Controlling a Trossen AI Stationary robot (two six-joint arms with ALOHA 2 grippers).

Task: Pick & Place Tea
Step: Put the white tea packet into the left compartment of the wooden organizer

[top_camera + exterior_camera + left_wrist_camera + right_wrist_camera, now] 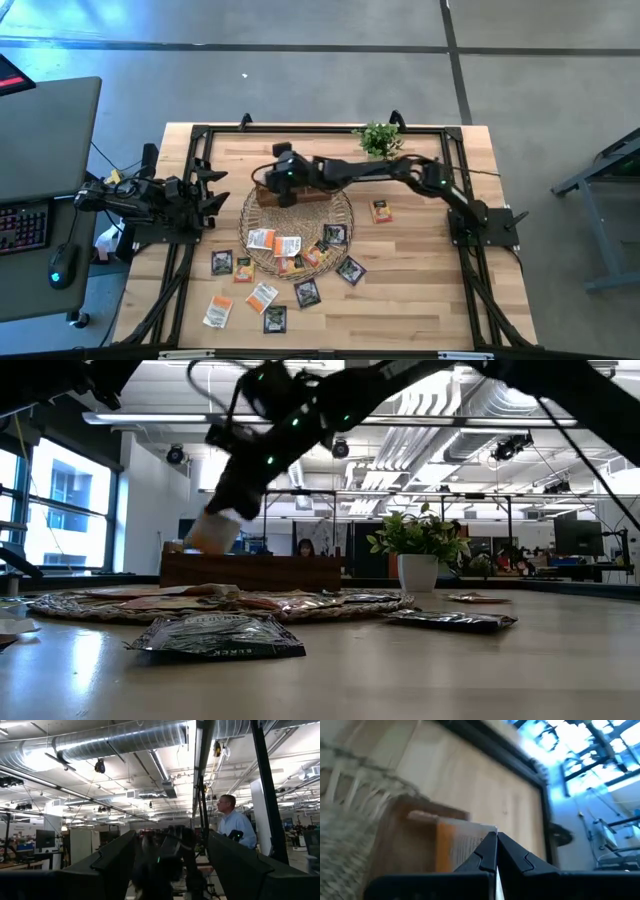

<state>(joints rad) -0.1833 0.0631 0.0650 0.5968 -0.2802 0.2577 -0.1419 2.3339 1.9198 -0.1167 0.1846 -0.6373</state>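
High view first: the light butcher-block wooden table [420, 290] with its black frame fills most of the shot, planks running left to right. At roughly the centre sits the round woven mat [345, 215], flat and straw-coloured with an open weave at the edge. Sitting on the mat's 12 o'clock edge is the brown wooden tray [318, 197], a low box whose long side runs 9 to 3 o'clock.

The right arm reaches from 3 o'clock across to that tray, and the right gripper [496, 851] hangs just over it. In the right wrist view its two dark fingers are pressed together, pinching the top edge of a white-and-orange tea packet [462, 845], so it's clamped on that one. That packet hangs on edge, flat face to the camera, right above the tray wall. Can't tell which compartment it's over.

The left arm is parked off the table's 9 o'clock edge, its left gripper [212, 190] with fingers spread apart and holding nothing.

The rest of the tea packets [288, 246] are small flat squares, foil-looking and crinkly in the low view, lying flat: some piled on the mat, others scattered from 4 to 8 o'clock, and one orange packet [381, 211] alone at 3 o'clock of the mat. A small green potted plant [379, 139] stands at about 1 o'clock.
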